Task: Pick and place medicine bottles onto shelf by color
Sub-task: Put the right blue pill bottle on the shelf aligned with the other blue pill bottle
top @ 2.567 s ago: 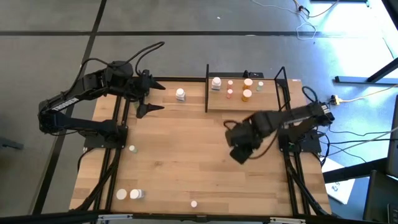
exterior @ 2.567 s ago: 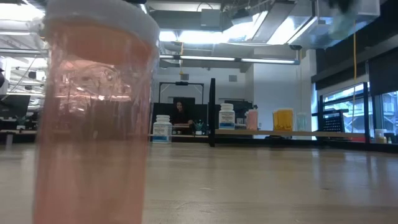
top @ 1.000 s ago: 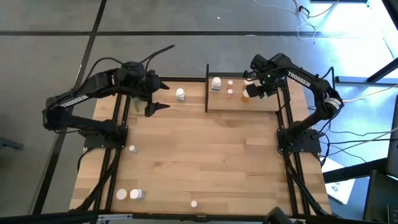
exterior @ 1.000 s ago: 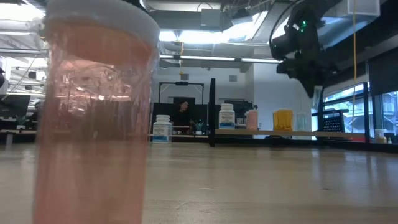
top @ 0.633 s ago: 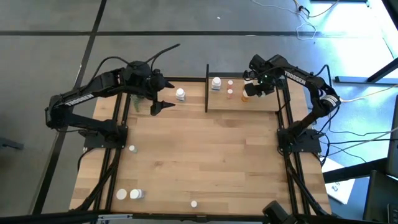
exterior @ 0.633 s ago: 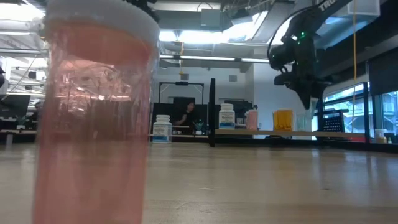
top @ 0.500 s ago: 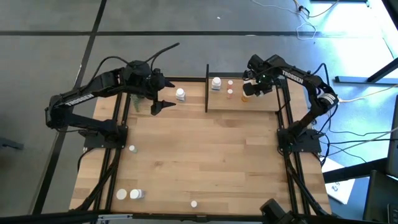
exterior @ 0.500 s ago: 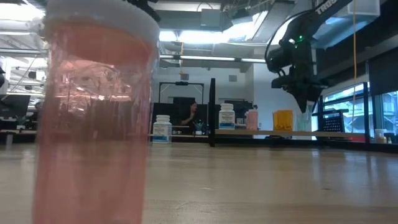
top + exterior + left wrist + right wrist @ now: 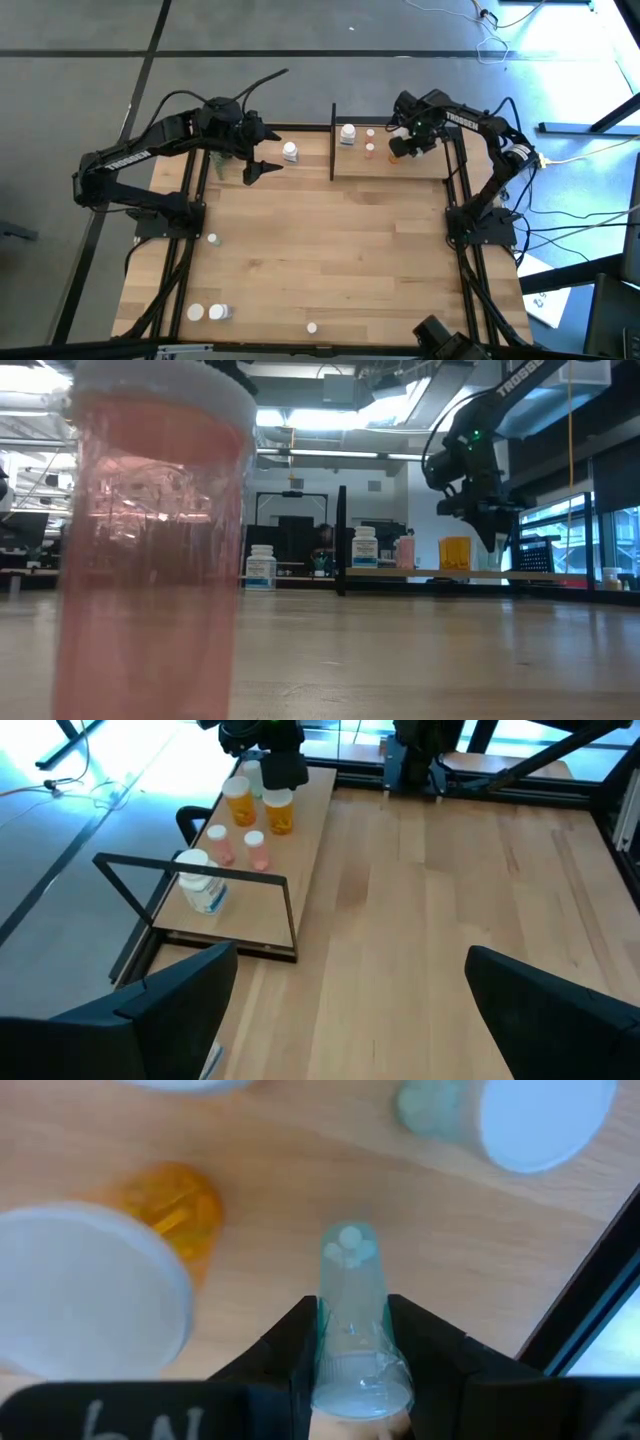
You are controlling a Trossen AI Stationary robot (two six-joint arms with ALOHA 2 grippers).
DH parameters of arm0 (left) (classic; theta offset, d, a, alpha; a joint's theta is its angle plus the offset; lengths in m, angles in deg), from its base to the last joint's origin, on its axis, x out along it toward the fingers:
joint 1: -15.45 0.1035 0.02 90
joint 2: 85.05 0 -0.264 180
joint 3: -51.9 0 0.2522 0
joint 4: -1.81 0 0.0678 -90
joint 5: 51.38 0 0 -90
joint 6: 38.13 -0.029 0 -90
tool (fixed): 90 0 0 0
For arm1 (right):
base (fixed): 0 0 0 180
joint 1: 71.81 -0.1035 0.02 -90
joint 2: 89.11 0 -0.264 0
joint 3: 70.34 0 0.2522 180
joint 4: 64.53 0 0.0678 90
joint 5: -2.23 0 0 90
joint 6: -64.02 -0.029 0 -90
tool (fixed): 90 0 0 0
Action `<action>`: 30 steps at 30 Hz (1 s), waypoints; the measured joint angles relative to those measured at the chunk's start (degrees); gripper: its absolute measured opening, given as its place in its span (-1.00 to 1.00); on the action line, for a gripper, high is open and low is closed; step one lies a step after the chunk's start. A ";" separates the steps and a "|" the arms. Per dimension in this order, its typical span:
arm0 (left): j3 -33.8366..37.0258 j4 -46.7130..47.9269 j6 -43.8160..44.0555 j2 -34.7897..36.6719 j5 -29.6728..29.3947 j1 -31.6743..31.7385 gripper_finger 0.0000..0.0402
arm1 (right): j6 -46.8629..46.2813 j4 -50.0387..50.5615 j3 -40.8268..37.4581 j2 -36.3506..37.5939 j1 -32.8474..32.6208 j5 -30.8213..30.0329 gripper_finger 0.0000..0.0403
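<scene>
The shelf point(image 9: 400, 168) stands at the table's far right and bears a white bottle point(image 9: 348, 133), two pinkish ones point(image 9: 369, 150) and orange ones point(image 9: 280, 812). My right gripper point(image 9: 400, 145) points down over its right part, shut on a small pale, clear bottle point(image 9: 350, 1315). That bottle hangs between an orange bottle point(image 9: 170, 1210) and a pale green one point(image 9: 520, 1115). My left gripper point(image 9: 256, 163) stands open at the far left, beside a white bottle point(image 9: 290, 152) that rests on the table. My right gripper pinches the pale bottle by its two sides point(image 9: 325, 1342) between its two fingers point(image 9: 290, 1355), near the bottle's upper end. The fingers come from above and point down. The bottle hangs upright below them, over the shelf board point(image 9: 300, 1170).
Small bottles stand on the table at the left point(image 9: 212, 238) and along the near edge point(image 9: 195, 313) point(image 9: 312, 327). A pinkish bottle point(image 9: 150, 550) stands right in front of the low camera. Black upright posts point(image 9: 332, 140) frame the shelf. The table's middle point(image 9: 340, 240) is bare wood.
My right gripper has sunk toward the shelf board with the pale bottle and has moved a long way toward the table's far side, staying shut on the bottle. The bottle stays upright.
</scene>
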 joint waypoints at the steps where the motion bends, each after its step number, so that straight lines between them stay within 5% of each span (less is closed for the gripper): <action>1: 0.00 0.00 0.00 0.01 0.00 0.00 0.93 | -0.05 -0.18 0.00 0.00 0.07 -0.03 -0.43; 30: 0.04 0.00 0.02 0.01 0.00 0.00 0.93 | -4.70 0.33 0.00 0.00 0.33 0.55 -0.43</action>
